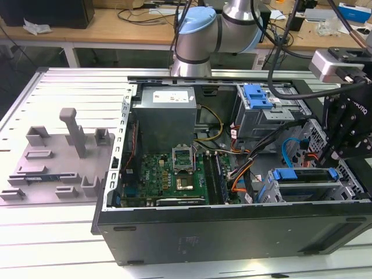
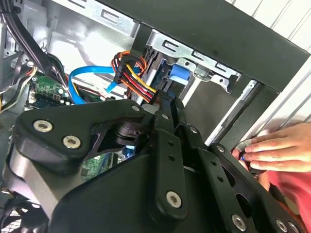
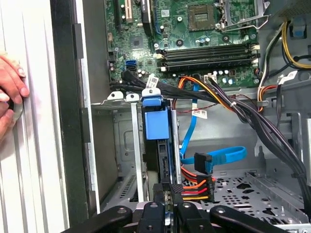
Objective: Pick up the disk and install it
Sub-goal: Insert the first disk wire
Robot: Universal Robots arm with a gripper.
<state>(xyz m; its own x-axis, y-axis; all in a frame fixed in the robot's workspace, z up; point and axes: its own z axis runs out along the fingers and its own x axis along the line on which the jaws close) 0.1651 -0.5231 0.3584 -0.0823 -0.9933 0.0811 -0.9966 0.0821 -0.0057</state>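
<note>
Black and jointed, the hand [image 3: 167, 190] sits nearest in the first wrist view. Its two fingers are drawn close on either side of the disk [image 3: 156, 121], so I judge it clenched on the near edge rather than released. The disk stands on edge inside the metal drive cage [image 3: 135, 145] of the open computer case [image 1: 232, 232], with its blue frame in line with the cage rails, presumably so it can slide home. Just beside it lie an orange-and-red power plug [image 3: 197, 187] and a blue data cable [image 3: 223, 156], apparently not plugged in. Farther off is the green motherboard [image 3: 194, 39]. A person's fingers [image 3: 14, 80] hold a small device outside the case.
</note>
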